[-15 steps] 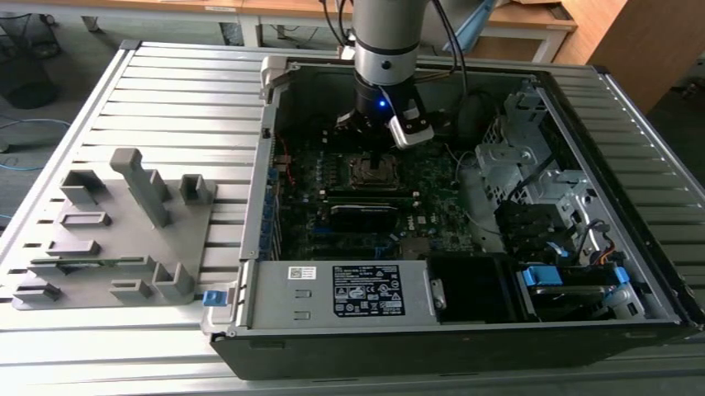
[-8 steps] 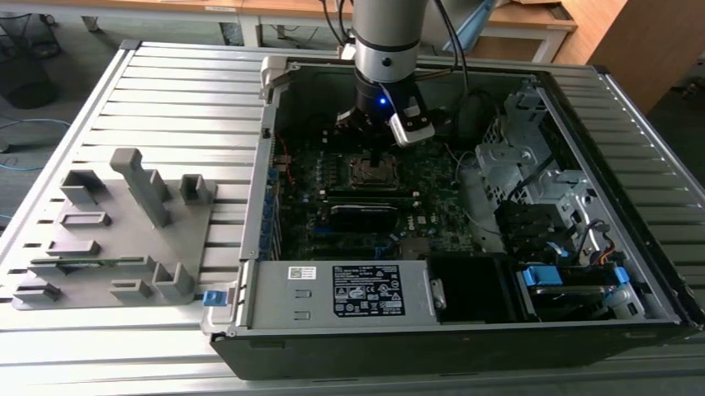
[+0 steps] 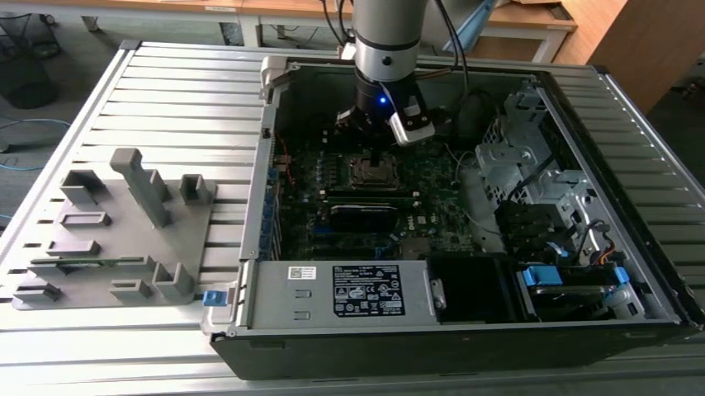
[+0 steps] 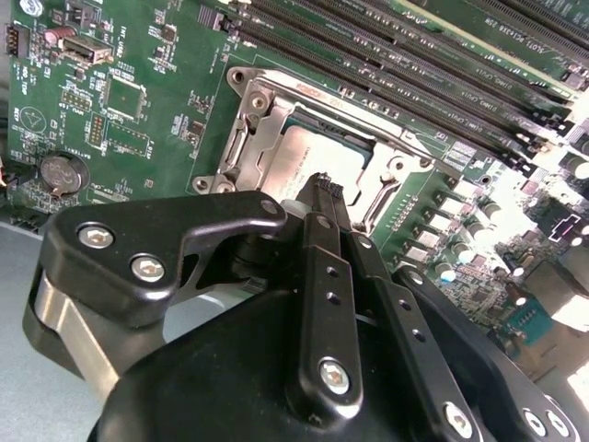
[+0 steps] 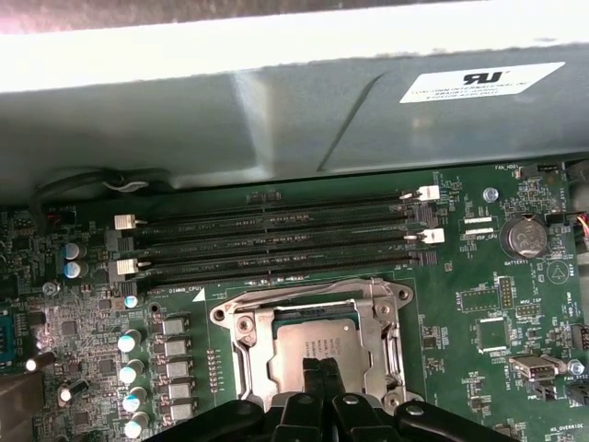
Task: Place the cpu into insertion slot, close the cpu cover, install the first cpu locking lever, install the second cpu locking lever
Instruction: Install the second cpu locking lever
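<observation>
Second wrist view: my pincer, fingers pressed together on nothing, hangs right over the cpu seated under the cpu cover, toward its 6 o'clock edge.

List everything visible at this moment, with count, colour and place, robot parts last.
computer case: one, grey, lying open on the slatted table.
motherboard: one, green, inside the case.
cpu: one, grey-silver, seated in the insertion slot.
cpu cover: one, silver, lying down around the cpu.
coin battery: one, silver, on the motherboard.
fixture tray: one, grey, at the exterior view's left.
gripper: one, black, fingertips together over the cpu.
</observation>
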